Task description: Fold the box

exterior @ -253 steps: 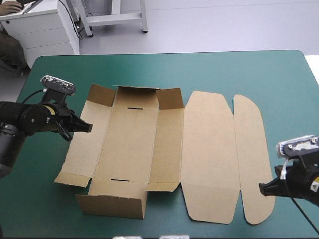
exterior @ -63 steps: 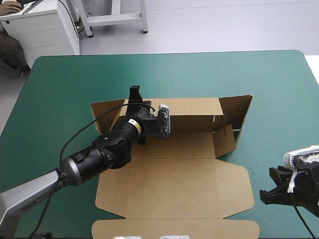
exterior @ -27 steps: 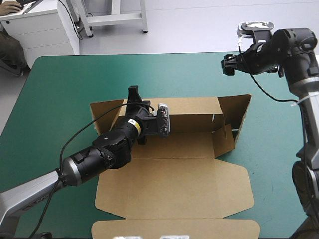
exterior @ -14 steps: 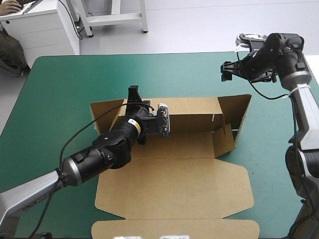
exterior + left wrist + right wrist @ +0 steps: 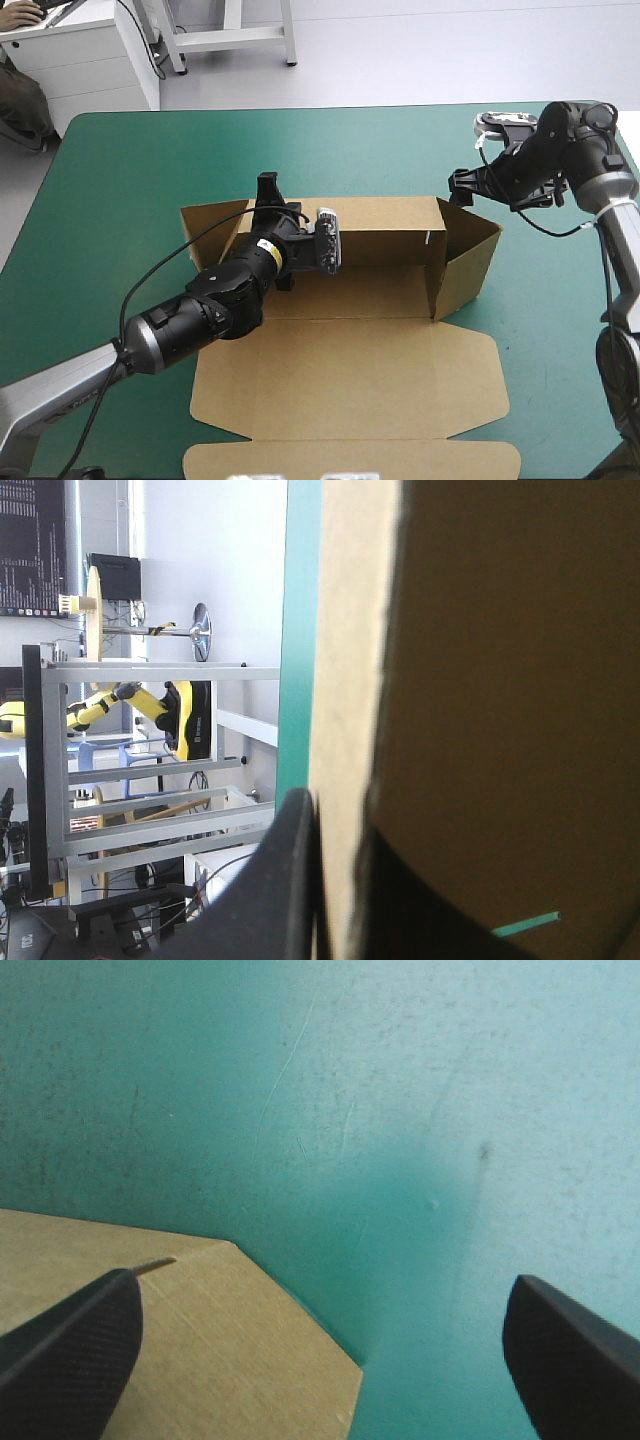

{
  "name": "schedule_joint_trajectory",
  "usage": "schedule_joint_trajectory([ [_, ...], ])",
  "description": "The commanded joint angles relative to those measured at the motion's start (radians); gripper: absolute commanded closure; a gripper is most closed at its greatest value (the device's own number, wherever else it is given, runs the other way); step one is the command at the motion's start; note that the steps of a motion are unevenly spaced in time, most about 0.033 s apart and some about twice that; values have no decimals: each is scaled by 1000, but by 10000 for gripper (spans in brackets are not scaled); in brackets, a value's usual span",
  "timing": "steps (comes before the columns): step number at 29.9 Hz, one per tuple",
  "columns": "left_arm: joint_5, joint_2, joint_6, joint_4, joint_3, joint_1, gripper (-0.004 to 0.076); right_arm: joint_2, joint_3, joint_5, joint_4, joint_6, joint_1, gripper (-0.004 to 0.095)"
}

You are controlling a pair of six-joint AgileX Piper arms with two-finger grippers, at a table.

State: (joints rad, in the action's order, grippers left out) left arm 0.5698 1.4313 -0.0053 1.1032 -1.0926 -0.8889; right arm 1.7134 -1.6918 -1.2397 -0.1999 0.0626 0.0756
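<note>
Teal-green table [image 5: 120, 180] all around, and on it the box [image 5: 350, 290], half built. Its lid [image 5: 350, 390] lies flat on the near side, behind the left arm's reach. The rear wall [image 5: 385, 230] is standing and so is the right end wall [image 5: 470, 265].

The left gripper [image 5: 267, 187] is right on that rear wall, over its top edge toward the left end. From the wrist, the left gripper [image 5: 335, 820] has its black fingers [image 5: 290, 880] all but together with the brown board [image 5: 480, 680] pinched between them, a firm clamp. A strip of cover [image 5: 298, 630] runs just beside the board.

Across the table, the right gripper [image 5: 460, 187] hangs at the box's far right corner, where rear wall and end wall meet. From its own wrist, the right gripper [image 5: 322, 1278] has fingers [image 5: 70, 1350] spread wide and holds nothing. A cut corner of board [image 5: 200, 1360] sits under one finger and reaches into the gap. There is bare cover [image 5: 400, 1110] ahead and under the other finger. Whether a fingertip touches the board, I can't tell.
</note>
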Motion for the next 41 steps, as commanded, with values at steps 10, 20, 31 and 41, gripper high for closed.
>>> schedule_joint_trajectory([
  [10,59,-31,-27,-8,-19,-1,731,-187,156,-3,-59,106,-10,8],
  [20,57,-31,-27,-4,-19,-1,731,-374,415,206,-178,313,-10,8],
  [31,55,-31,-27,-4,-19,-1,731,-496,670,323,-418,597,-10,8],
  [41,53,-31,-24,-4,-19,-1,730,-480,694,381,-697,881,-8,8],
])
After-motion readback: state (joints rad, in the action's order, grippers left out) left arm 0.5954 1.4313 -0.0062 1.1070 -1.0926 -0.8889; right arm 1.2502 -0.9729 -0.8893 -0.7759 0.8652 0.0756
